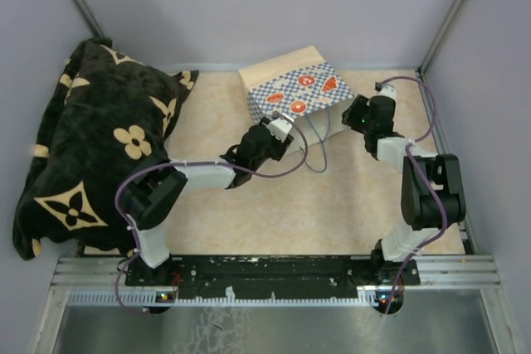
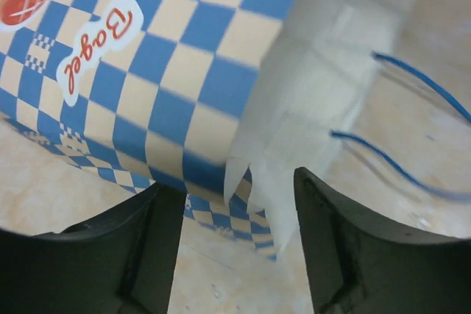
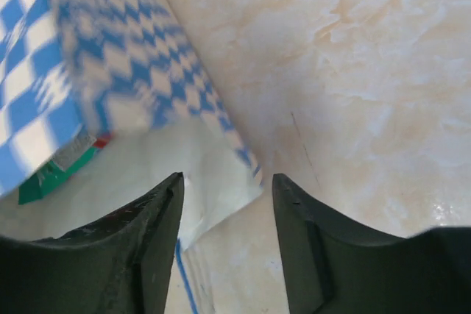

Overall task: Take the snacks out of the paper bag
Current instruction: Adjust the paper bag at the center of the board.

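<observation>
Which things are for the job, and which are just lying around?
For the job: bag; green snack packet peeking from it; left gripper; right gripper.
Lying about: black blanket.

matt checkered paper bag (image 1: 294, 89), plush blanket (image 1: 99, 138), glossy marbled table (image 1: 249, 205)

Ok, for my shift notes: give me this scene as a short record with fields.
bag: on its side, mouth toward the near side
snacks: green corner shows inside bag; none seen outside
left gripper: open, at the mouth's edge
right gripper: open, at the mouth's right corner
blanket: heaped at left
</observation>
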